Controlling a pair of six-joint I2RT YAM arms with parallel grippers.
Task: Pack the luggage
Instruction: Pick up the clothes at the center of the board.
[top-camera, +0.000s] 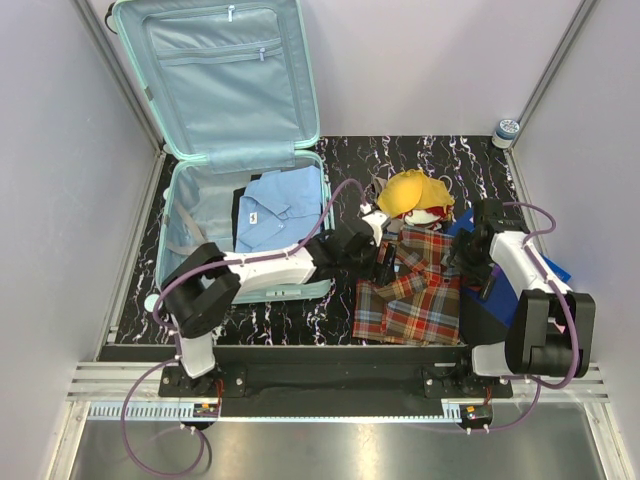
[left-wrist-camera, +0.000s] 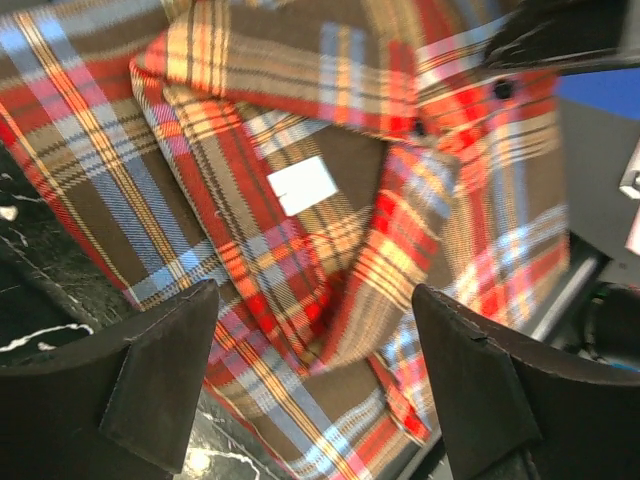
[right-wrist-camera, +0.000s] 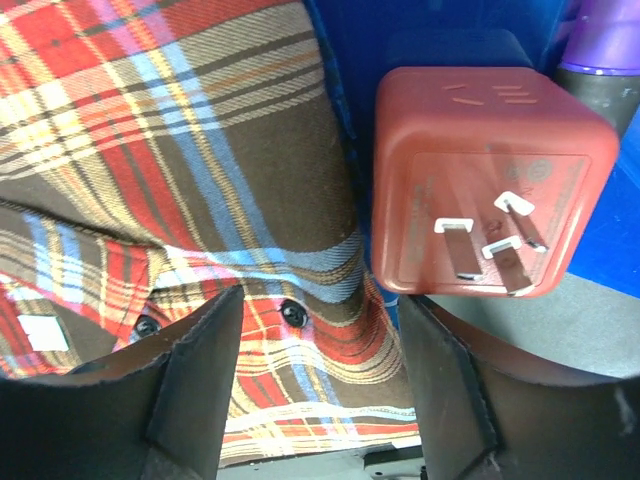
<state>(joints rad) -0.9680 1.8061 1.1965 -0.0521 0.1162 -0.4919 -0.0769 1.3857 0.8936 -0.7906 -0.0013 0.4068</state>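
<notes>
The mint-green luggage (top-camera: 180, 200) lies open at the left, lid up, with a folded light-blue shirt (top-camera: 272, 208) inside. A plaid shirt (top-camera: 412, 290) lies on the table in front of both arms; it fills the left wrist view (left-wrist-camera: 330, 200) and shows in the right wrist view (right-wrist-camera: 180, 150). My left gripper (top-camera: 386, 262) is open over the plaid shirt's left collar edge, its fingers (left-wrist-camera: 150, 370) straddling the cloth. My right gripper (top-camera: 455, 258) is open over the shirt's right edge, with nothing between its fingers (right-wrist-camera: 190, 380).
A yellow cap (top-camera: 414, 193) lies behind the plaid shirt. A red plug adapter (right-wrist-camera: 480, 180) sits on a flat blue box (top-camera: 548, 268) at the right. A small can (top-camera: 506, 131) stands at the back right corner.
</notes>
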